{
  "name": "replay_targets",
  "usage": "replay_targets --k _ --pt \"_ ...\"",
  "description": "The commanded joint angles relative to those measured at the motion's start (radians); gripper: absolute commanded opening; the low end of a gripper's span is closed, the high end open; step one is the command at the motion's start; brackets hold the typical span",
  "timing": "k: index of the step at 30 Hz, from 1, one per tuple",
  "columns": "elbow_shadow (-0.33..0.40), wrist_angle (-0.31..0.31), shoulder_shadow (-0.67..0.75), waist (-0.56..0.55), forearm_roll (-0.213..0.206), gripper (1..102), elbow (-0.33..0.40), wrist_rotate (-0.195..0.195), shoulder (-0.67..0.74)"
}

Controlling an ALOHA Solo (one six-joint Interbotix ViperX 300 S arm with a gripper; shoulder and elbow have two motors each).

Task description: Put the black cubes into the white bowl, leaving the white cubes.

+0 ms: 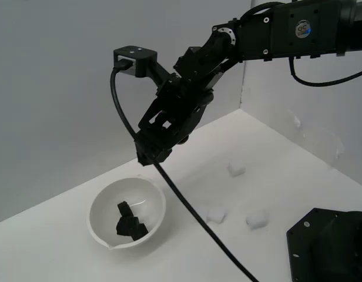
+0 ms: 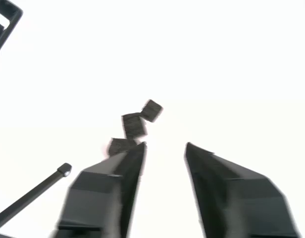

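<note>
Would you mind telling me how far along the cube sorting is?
Looks essentially finished: three black cubes lie in the white bowl. The pincer is open, empty, above the bowl. Four white cubes show on the table, untouched; no black cube remains outside.

Only one sign to find: a small round blue and white sticker (image 1: 302,29) on the big black robot arm (image 1: 298,29), at about one o'clock in the exterior view. Letters on it too tiny and blurry to read. No words or numbers anywhere else in either view.
</note>
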Motion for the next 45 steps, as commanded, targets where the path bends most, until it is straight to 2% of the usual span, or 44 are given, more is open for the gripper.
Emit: replay_targets --k 1,2,3,10,13,20,38,45 --pt "0.009 0.006 0.074 0.026 0.002 17 0.018 0.009 0.064" --pt "0.015 0.005 0.086 0.04 0.009 7 0.025 0.012 0.077" --pt "0.023 0.006 0.097 0.054 0.018 2 0.032 0.015 0.089" --pt "0.12 0.003 0.179 0.193 0.075 3 0.133 0.028 0.17" --pt "0.179 -0.015 0.229 0.261 0.078 3 0.19 0.055 0.221" --pt "0.285 -0.063 0.33 0.359 0.077 3 0.291 0.094 0.319" --pt "0.457 -0.167 0.514 0.408 0.083 3 0.462 0.103 0.506" --pt "0.506 -0.219 0.612 0.411 0.127 3 0.511 0.121 0.604"
